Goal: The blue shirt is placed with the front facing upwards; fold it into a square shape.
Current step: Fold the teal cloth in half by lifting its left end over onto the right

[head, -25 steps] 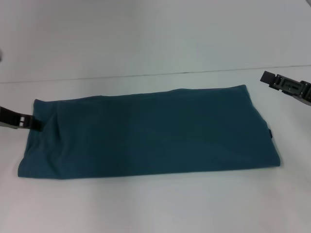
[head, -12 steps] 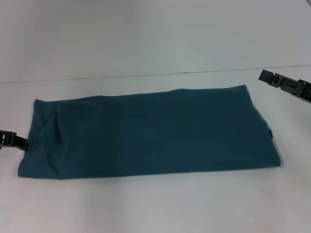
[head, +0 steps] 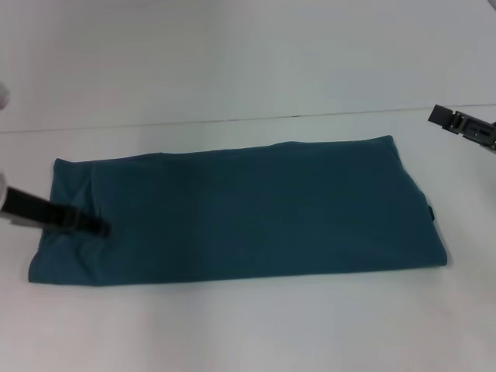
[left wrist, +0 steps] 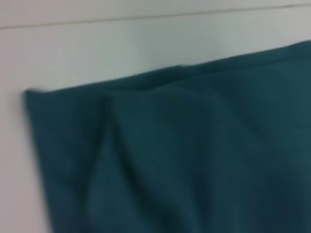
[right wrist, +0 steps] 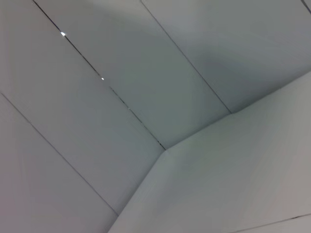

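Two hands: left hand (head: pixel 99 229) over blue shirt (head: pixel 248 209) edge; right hand (head: pixel 446 118) apart.

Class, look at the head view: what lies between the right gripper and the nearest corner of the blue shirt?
Nothing. In the head view only bare white table separates the right gripper from the blue shirt. The left gripper is over the shirt's other end.

Light was soft, even and dim, with faint shadows. The left wrist view of the blue shirt (left wrist: pixel 184 155) was blurred.
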Robot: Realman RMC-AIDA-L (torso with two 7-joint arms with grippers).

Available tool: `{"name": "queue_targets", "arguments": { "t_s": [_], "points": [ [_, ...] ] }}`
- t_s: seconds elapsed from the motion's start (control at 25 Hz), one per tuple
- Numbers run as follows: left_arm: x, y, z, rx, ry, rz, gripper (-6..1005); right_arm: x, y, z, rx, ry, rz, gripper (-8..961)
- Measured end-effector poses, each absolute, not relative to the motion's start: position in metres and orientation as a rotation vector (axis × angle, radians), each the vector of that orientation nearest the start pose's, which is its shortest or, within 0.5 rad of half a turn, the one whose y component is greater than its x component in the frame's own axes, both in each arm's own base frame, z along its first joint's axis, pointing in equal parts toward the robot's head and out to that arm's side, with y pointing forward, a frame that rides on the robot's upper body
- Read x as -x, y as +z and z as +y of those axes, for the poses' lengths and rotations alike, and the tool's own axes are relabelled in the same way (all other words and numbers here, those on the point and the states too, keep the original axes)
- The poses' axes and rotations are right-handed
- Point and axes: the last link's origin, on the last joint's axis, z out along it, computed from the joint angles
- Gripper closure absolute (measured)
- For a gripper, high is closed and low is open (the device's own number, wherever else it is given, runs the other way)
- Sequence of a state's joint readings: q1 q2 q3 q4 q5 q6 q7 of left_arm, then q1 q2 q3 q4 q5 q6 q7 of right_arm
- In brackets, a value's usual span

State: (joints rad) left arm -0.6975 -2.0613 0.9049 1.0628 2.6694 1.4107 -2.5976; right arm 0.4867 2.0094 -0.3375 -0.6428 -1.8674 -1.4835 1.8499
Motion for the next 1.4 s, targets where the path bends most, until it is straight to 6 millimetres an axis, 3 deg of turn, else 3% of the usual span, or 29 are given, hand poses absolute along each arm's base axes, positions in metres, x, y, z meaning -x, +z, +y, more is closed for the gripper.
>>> {"name": "queue_targets", "arguments": {
  "t_s": [0.32, 0.56, 0.72, 0.96, 1.32, 1.4],
  "points": [
    [0.213, 0.037, 0.405, 2.377, -0.145, -1.436, 310, -0.311, 0.098, 0.346, 2.040, 1.113, 1.249, 208],
    [0.214, 0.033, 0.402, 2.408, -0.488, -1.484, 304, -0.314, 0.101, 0.346, 2.032, 1.101, 1.248, 208],
    [0.220, 0.026, 0.399, 2.396, -0.626, -1.517, 300, -0.315, 0.104, 0.347, 2.032, 1.092, 1.245, 208],
    [0.234, 0.021, 0.388, 2.382, -0.585, -1.595, 249, -0.313, 0.106, 0.349, 2.052, 1.079, 1.230, 208],
    [0.277, 0.054, 0.357, 2.235, -0.403, -1.687, 76, -0.314, 0.104, 0.347, 2.064, 1.065, 1.209, 208],
    [0.285, 0.058, 0.353, 2.201, -0.351, -1.697, 76, -0.315, 0.103, 0.347, 2.060, 1.064, 1.213, 208]
  ]
}}
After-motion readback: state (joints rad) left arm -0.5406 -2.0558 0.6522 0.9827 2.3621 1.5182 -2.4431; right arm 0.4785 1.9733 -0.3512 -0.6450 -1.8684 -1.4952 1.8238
